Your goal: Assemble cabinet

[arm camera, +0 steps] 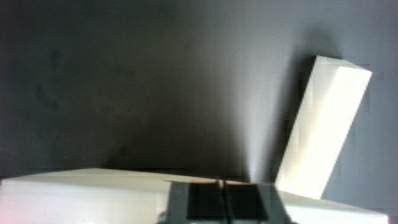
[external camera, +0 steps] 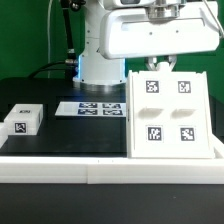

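With the cabinet [external camera: 170, 115] standing upright at the exterior view's right, near side, the gripper [external camera: 160, 63] sits at its top edge with jaws shut on nothing, so the cabinet is judged not to be in their grasp.

The flat black table [external camera: 70, 135] with its white front edge carried three things: a large white plastic cabinet [external camera: 168, 112] bearing four black-and-white square tags at the exterior view's right, a small white tagged block [external camera: 22, 119] well apart at the left, and the thin white marker board [external camera: 90, 107] between them, farther back
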Controlling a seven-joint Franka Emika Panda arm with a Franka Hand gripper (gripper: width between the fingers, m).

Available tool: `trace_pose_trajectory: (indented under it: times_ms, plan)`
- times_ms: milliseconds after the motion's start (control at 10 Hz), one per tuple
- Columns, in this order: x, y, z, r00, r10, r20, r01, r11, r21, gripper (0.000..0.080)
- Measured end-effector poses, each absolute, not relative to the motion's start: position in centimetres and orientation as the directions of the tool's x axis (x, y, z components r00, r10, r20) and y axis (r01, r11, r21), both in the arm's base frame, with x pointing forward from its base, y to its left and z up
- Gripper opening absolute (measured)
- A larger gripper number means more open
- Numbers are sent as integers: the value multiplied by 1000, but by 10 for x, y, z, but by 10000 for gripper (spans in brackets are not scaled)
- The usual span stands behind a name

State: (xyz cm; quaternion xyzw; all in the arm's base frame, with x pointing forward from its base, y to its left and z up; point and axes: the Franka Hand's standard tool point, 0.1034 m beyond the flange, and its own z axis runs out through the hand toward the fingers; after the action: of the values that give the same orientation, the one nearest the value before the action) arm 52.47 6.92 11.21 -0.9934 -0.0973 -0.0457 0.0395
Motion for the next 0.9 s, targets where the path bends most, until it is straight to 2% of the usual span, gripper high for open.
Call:
trace_pose_trajectory:
  times_ms: [100,500,700,900]
  plan:
    - [522,68,108,977,197,87,203,-977,-70,2]
    - [525,68,123,976,215,26,216,-972,-89,2]
    - [538,69,133,972,234,4,234,-967,-100,2]
    - [537,69,131,972,234,4,233,-967,-100,2]
